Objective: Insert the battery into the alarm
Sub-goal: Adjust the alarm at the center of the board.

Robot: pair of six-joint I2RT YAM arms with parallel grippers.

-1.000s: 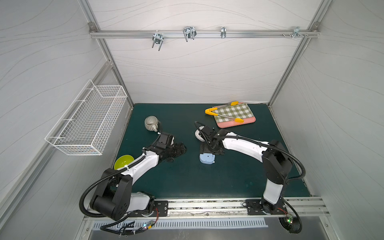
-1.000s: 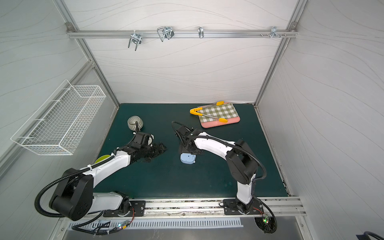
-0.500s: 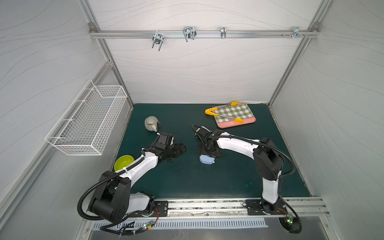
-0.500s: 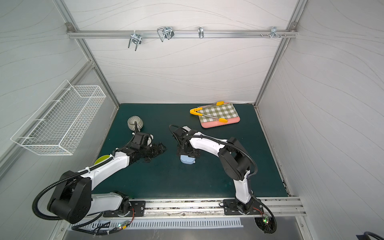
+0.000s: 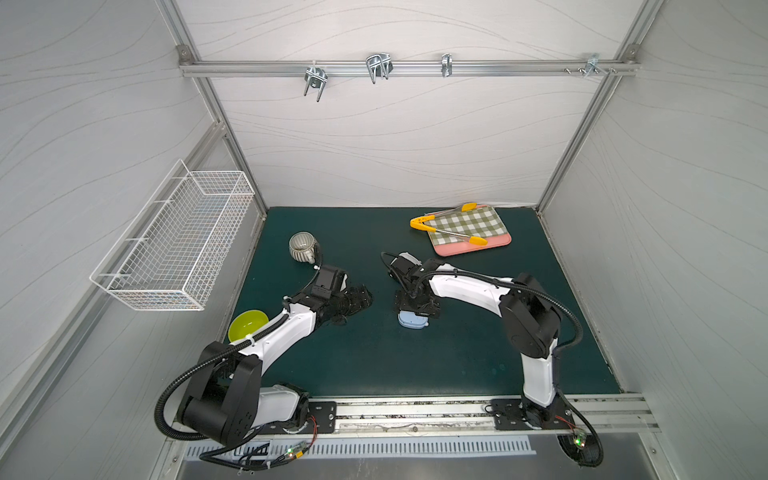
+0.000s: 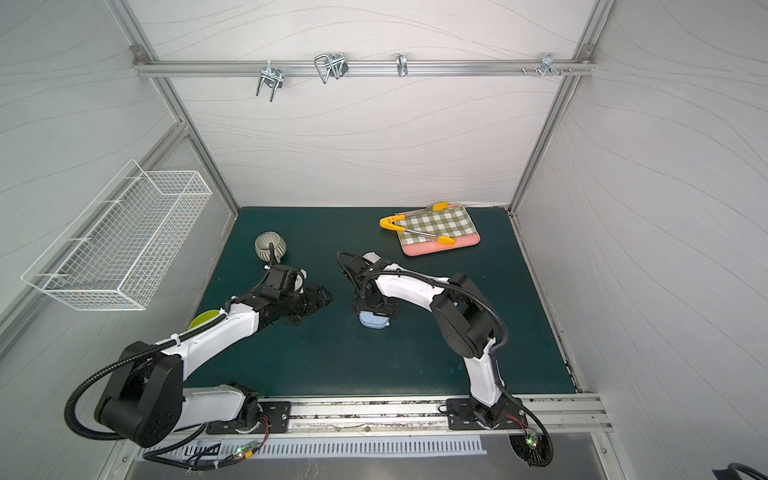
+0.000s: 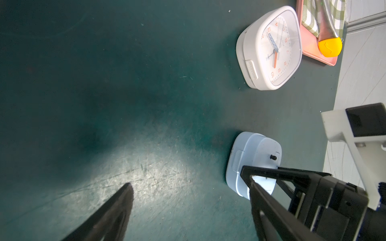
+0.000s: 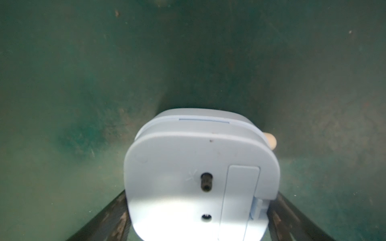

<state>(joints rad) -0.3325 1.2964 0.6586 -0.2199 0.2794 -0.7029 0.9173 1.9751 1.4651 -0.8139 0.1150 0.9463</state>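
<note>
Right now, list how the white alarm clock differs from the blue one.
The white alarm clock shows its dial and hands; the blue alarm clock lies face down, showing its back knob and battery cover. The blue alarm clock sits between the fingers of the right gripper; the white alarm clock has no gripper around it. Both are rounded squares on the green mat.

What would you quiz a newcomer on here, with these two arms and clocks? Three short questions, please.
1. True or false: the light-blue plastic alarm clock lies face down on the dark green mat.
2. What lies on the green-checked cloth on the pink tray? A: yellow-tipped metal tongs; B: a spoon; C: a battery.
3. Which gripper's jaws stand either side of that clock?
Key: 1 true; 2 A; 3 the right gripper.
</note>
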